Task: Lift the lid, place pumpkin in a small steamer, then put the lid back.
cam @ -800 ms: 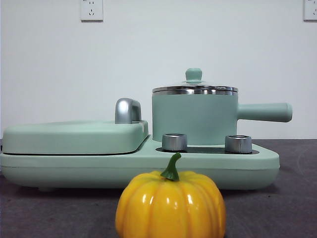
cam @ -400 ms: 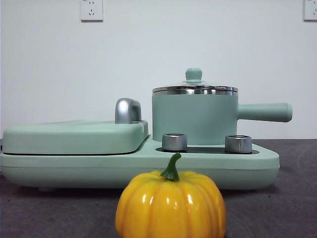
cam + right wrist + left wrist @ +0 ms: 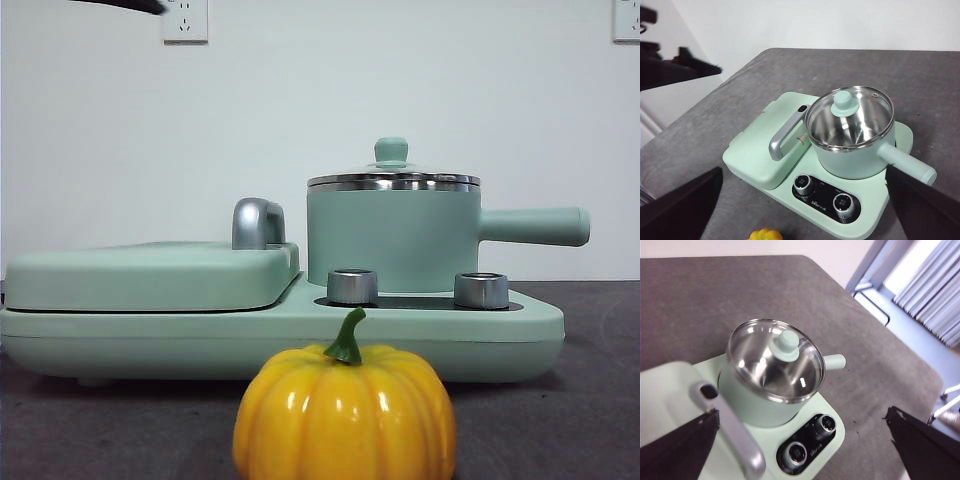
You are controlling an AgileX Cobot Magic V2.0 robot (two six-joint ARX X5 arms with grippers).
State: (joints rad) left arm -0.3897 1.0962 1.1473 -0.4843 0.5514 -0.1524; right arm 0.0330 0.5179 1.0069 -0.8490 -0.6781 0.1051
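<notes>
Lid (image 3: 392,178) caps steamer (image 3: 392,238); pumpkin (image 3: 345,411) sits nearer.

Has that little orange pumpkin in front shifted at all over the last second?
No. In the front view the pumpkin sits at the same spot, its stem just below the left chrome knob of the green appliance base.

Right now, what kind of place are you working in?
Probably a lab or test room set up as a mock kitchen: a mint-green cooking appliance with the small steamer stands on a grey cloth-covered table, before a bare white wall with sockets.
</notes>
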